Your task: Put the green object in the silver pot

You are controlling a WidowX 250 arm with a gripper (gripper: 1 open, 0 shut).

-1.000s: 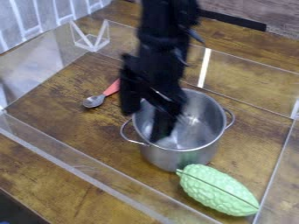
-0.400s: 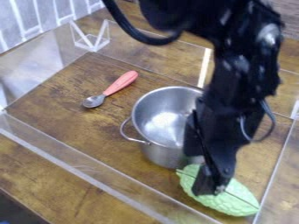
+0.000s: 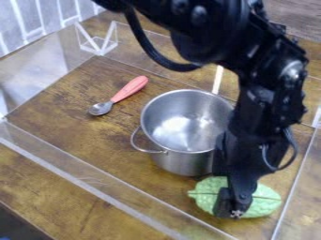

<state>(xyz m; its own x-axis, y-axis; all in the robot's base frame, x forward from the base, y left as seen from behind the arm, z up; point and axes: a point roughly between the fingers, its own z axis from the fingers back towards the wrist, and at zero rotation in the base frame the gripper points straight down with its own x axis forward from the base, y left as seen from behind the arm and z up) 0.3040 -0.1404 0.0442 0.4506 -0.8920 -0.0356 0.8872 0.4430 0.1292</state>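
The green object (image 3: 267, 201), a bumpy light green oval, lies on the wooden table just in front of and to the right of the silver pot (image 3: 171, 157). My gripper (image 3: 236, 203) points straight down and has come low onto the middle of the green object. Its dark fingers stand open on either side of it and hide its centre. I cannot tell whether the fingers touch it. The pot stands upright and shiny, with nothing inside.
A small spoon with a red handle (image 3: 116, 96) lies left of the pot. Clear plastic walls (image 3: 75, 173) fence the wooden table (image 3: 75, 131) on all sides, close to the green object at the front and right. A clear wire-like stand (image 3: 96, 38) sits at the back left.
My arm swung from over the pot to the right and down onto the green object, and the wrist rolled. The spoon has stayed in place, but the green object has turned and the pot has shifted slightly back.
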